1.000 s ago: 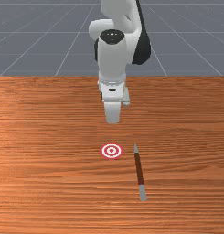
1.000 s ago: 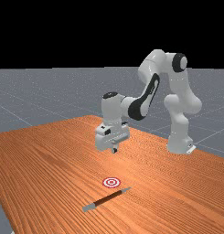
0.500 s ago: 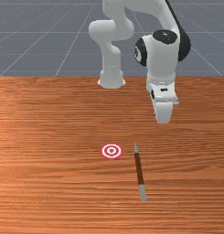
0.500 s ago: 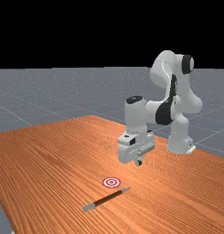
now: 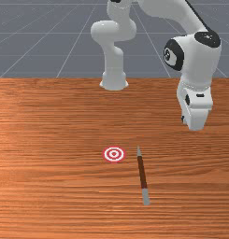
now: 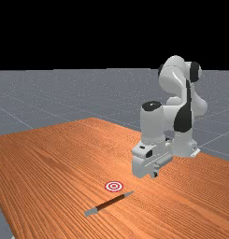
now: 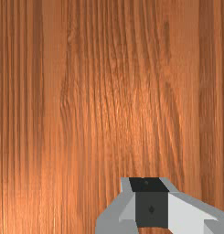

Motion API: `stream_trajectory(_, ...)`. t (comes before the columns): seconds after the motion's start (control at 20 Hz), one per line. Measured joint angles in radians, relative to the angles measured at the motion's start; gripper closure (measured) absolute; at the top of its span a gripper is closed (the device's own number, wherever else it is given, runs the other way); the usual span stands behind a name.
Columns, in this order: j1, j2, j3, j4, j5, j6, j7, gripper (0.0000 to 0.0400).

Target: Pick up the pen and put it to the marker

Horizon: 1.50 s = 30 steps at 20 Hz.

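the pen [image 5: 142, 172] lies on the wood tabletop [image 5: 50, 186], slim and straight, with a reddish-brown barrel, a pale grey pointed tip aimed towards the arm's base [image 5: 114, 79] and a blunt grey far end. the red-and-white ringed target [image 5: 114, 154] is near its tip, not touching. the gripper [image 6: 154, 174] hangs apart from the pen; whether it's clenched or released, i can't tell.

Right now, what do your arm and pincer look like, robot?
My arm is white and grey, chunky and rounded, with black patches. Near its end is a white, boxy block with small black marks, then my pincer, grey with a dark tip.
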Motion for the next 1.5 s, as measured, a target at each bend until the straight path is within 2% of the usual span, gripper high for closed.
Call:
stream_trajectory(0.05, 0.000, -0.007, 0.020, -0.025, 0.027, 0.063, -0.007, 0.0400)
stream_trajectory(0.2, 0.039, 0.015, 0.013, 0.016, -0.010, 0.030, 0.024, 0.0400)
stream_trajectory(0.4, 0.043, -0.030, 0.012, -0.061, -0.002, 0.065, 0.059, 0.0400)
stream_trajectory(0.6, 0.080, -0.254, 0.021, -0.422, 0.045, 0.217, 0.267, 0.0400)
stream_trajectory(0.7, 0.092, -0.337, 0.049, -0.543, 0.055, 0.253, 0.234, 0.0400)
stream_trajectory(0.75, 0.077, -0.339, 0.072, -0.554, 0.094, 0.271, 0.114, 0.0400)
stream_trajectory(0.8, 0.082, -0.299, 0.068, -0.486, 0.029, 0.221, 0.051, 0.0400)
stream_trajectory(0.9, 0.063, -0.153, 0.064, -0.252, -0.011, 0.123, -0.079, 0.0400)
stream_trajectory(1.05, 0.055, 0.180, 0.039, 0.324, -0.042, -0.121, -0.160, 0.0400)
stream_trajectory(1.1, 0.056, 0.175, 0.016, 0.304, -0.012, -0.099, -0.008, 0.0400)
stream_trajectory(1.15, 0.054, 0.176, 0.014, 0.304, -0.012, -0.099, -0.008, 0.0400)
stream_trajectory(1.2, 0.062, 0.332, 0.009, 0.587, -0.019, -0.227, -0.034, 0.0400)
stream_trajectory(1.35, 0.060, 0.334, 0.008, 0.586, -0.019, -0.227, -0.034, 0.0400)
stream_trajectory(1.45, 0.072, 0.478, 0.006, 0.858, -0.027, -0.350, -0.068, 0.0400)
stream_trajectory(1.5, 0.070, 0.467, 0.001, 0.824, -0.029, -0.313, -0.049, 0.0400)
